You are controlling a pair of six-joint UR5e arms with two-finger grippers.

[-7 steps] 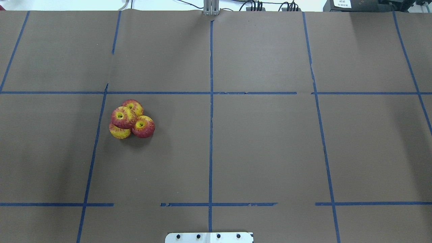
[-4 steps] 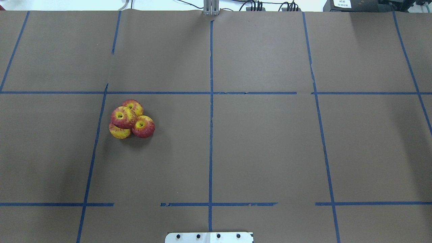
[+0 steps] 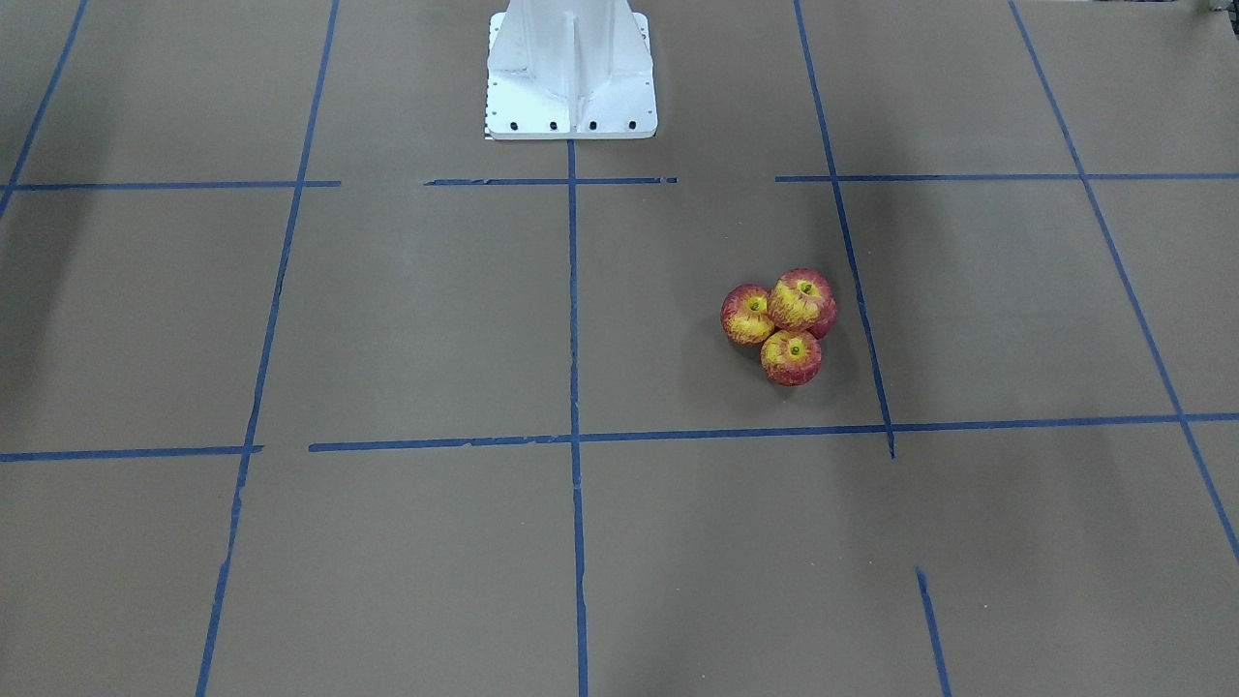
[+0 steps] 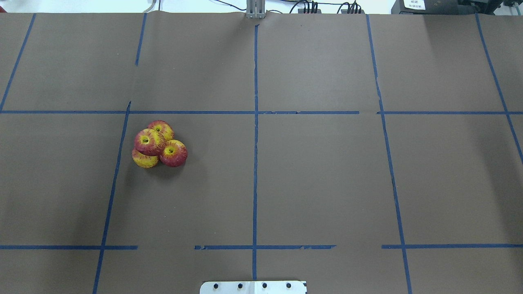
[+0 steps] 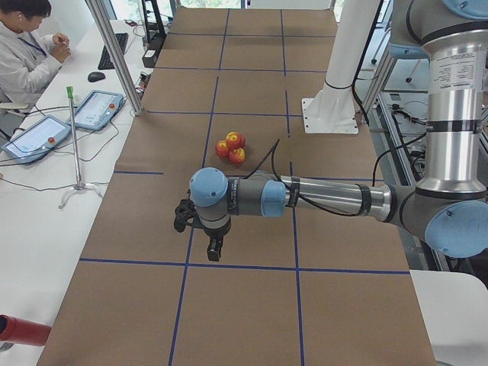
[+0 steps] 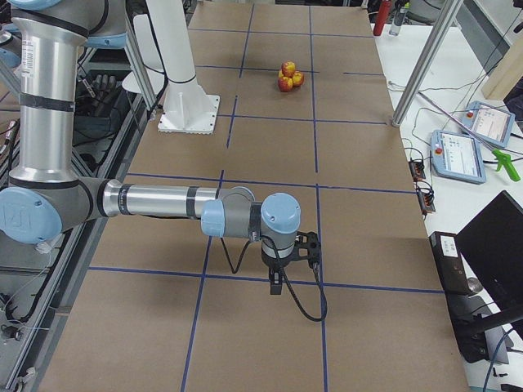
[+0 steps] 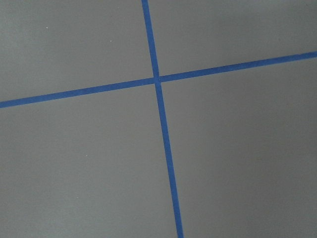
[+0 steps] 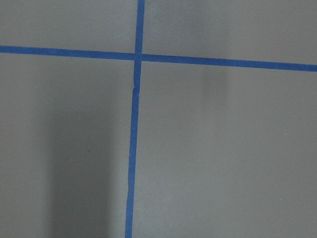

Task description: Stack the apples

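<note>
"Red and yellow, those four apples (image 4: 159,143). They sit in one tight clump on the table (image 4: 327,183), on the robot's left side, just inside a corner of the blue tape lines (image 4: 255,122)."

"Three on the table touching each other, and the top apple (image 4: 149,141) resting in the hollow between them. To me the stack looks done."

"Where are the arms?"

"Both are well away, out at the two ends of the table. The left gripper (image 5: 214,254) hangs over a tape crossing, and the right gripper (image 6: 276,286) does the same at the far end. I can't tell from here whether the fingers on either one are apart or together."

"And if the top one needs a nudge?"

"Then I'd come straight down over it and take it by its sides, high up. I'd keep clear of the three underneath, because they're round and I'd guess one bump would roll the base apart. Otherwise the best thing is to leave it alone."
</note>
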